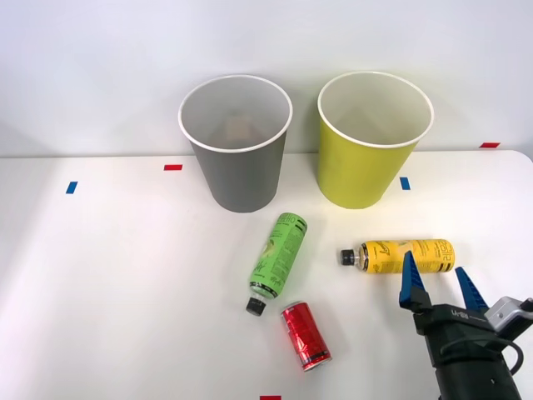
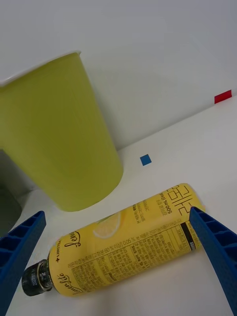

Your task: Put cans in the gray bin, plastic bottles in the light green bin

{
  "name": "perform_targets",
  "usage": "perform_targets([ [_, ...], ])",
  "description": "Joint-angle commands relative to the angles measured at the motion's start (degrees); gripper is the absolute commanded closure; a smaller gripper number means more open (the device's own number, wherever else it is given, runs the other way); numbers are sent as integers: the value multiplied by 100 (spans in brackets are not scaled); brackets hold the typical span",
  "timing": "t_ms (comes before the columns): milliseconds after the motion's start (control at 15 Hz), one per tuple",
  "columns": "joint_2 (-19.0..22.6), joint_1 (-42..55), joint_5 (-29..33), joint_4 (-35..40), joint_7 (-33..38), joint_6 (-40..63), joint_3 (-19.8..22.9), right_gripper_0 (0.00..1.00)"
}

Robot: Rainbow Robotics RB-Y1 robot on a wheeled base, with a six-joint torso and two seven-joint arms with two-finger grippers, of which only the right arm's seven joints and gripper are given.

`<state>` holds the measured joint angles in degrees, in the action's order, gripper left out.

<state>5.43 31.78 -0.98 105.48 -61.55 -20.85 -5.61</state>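
Note:
A yellow plastic bottle [image 1: 405, 255] [image 2: 128, 242] lies on its side on the white table, black cap toward the left. My right gripper [image 1: 437, 285] [image 2: 118, 276] is open just in front of it, one blue finger near the middle of the bottle's body and the other just past its bottom end. A green-labelled plastic bottle [image 1: 278, 260] lies in the middle, cap toward me, and a red can [image 1: 305, 335] rests close by its cap. At the back stand the gray bin [image 1: 236, 143] and, to its right, the light green bin [image 1: 373, 140] [image 2: 57, 143].
Small blue tape marks [image 1: 405, 182] [image 2: 145, 159] and red tape marks [image 1: 172, 167] [image 2: 222, 97] dot the table. The table's right edge curves near the far red mark [image 1: 490, 145]. A white wall rises behind the bins.

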Motion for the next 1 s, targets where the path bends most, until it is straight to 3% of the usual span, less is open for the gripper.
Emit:
perform_targets([
  [67, 54, -76, 880, -555, 266, -798, 86, 0],
  [200, 177, 47, 1346, -634, 143, -1079, 104, 0],
  [267, 256, 214, 1293, -634, -261, -1229, 42, 0],
  [467, 450, 645, 872, -625, -1448, -1361, -107, 0],
  [1000, 1047, 1471, -60, -634, -2599, -1800, -740, 0],
])
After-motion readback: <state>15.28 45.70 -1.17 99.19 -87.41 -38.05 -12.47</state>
